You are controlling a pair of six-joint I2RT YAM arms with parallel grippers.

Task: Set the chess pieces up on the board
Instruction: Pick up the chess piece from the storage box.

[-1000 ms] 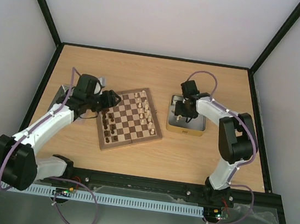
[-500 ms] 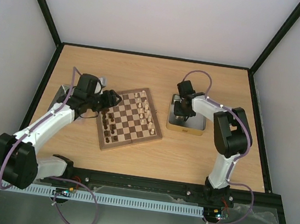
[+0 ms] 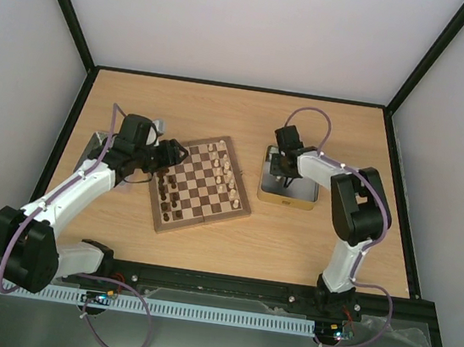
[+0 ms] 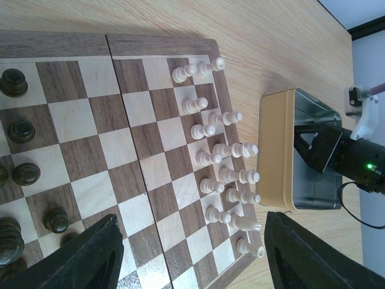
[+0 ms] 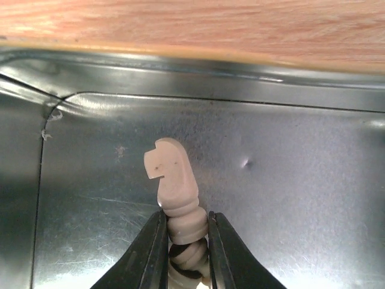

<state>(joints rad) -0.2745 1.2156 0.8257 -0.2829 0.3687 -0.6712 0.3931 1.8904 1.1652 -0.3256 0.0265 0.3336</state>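
Note:
The board lies mid-table. Cream chess pieces stand in two rows along its right side and dark ones along its left. My left gripper hovers over the board's left part, open, with nothing between its fingers. My right gripper reaches down into a metal tin. In the right wrist view its jaws are shut on the base of a cream knight, whose head points away over the tin floor.
The tin's cream outer wall sits just right of the board. A second metal tin lies at the table's left edge, partly under the left arm. Dark frame rails bound the table.
My right gripper has lowered slightly leftward in the tin and closed its jaws on the cream knight. The left arm has not moved.

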